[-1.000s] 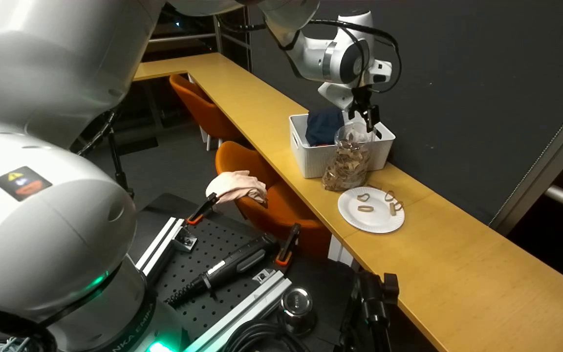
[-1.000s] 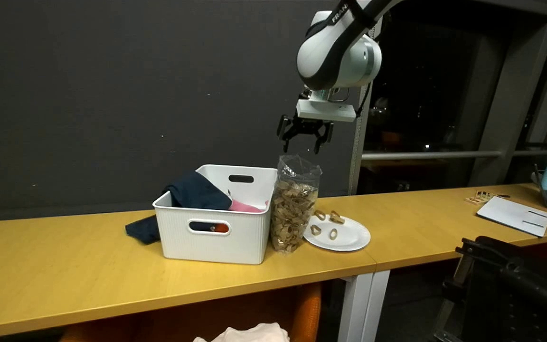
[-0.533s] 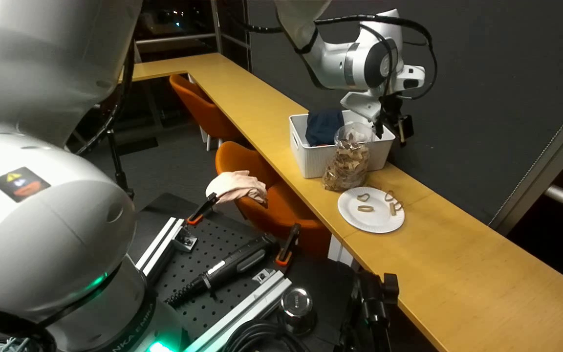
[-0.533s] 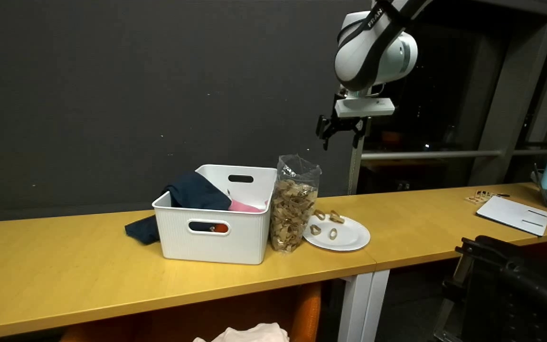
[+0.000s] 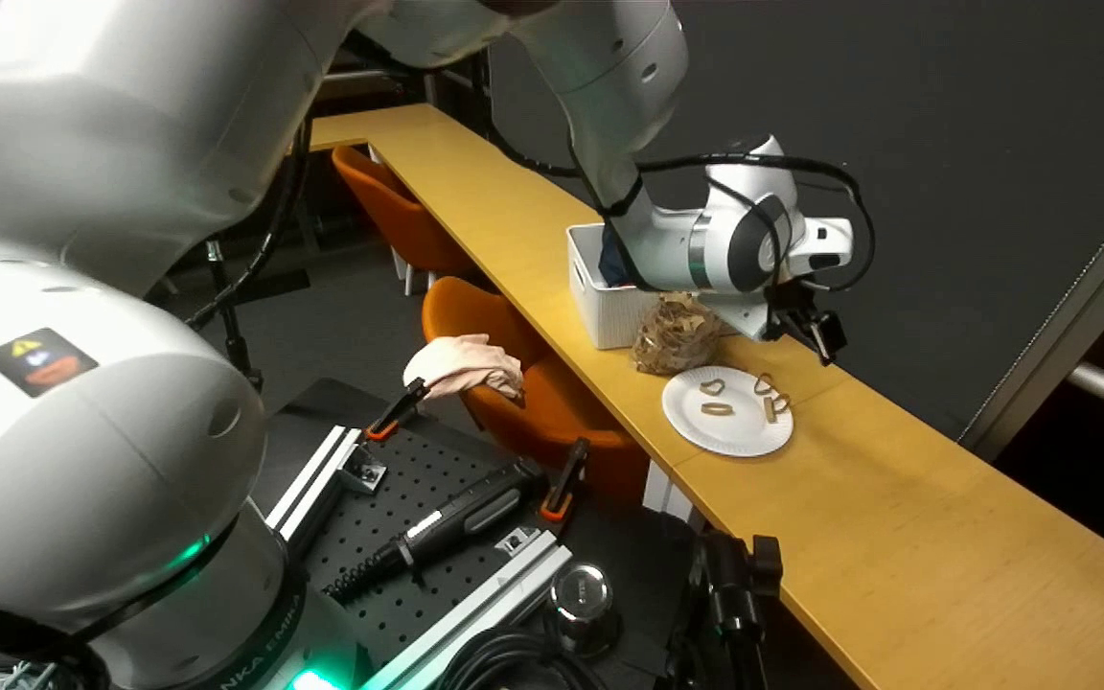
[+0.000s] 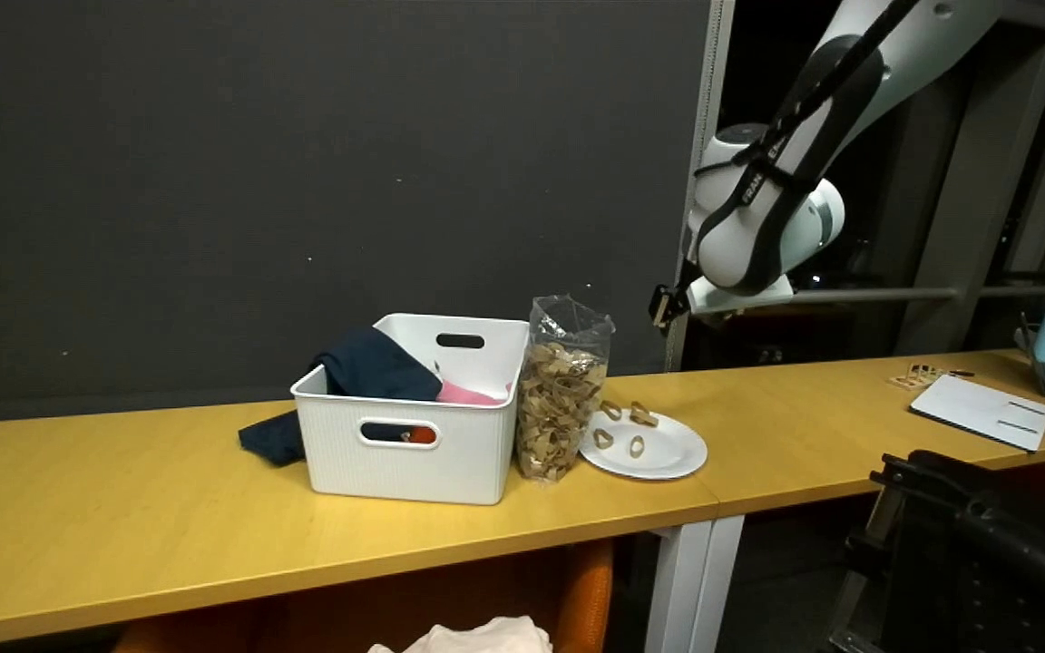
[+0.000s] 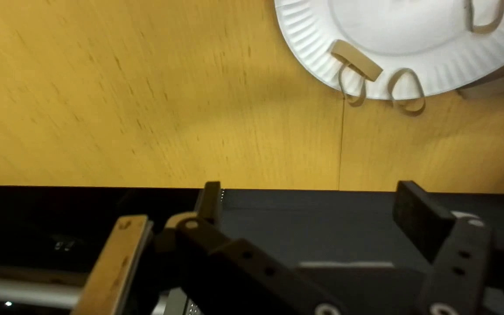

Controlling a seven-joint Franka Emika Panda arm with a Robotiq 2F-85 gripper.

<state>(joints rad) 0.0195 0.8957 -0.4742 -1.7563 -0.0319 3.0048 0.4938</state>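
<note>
Plate (image 7: 403,30) partly outside wrist view

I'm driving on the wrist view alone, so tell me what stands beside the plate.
Observer: A clear bag of tan bands, upright between the plate and a white basket.
Operator: Describe what's in that basket.
Observer: I can see a dark blue cloth with something pink next to it.
Operator: Now report whether the gripper touches the bag.
Observer: It doesn't; a gap shows between them from outside.
</note>
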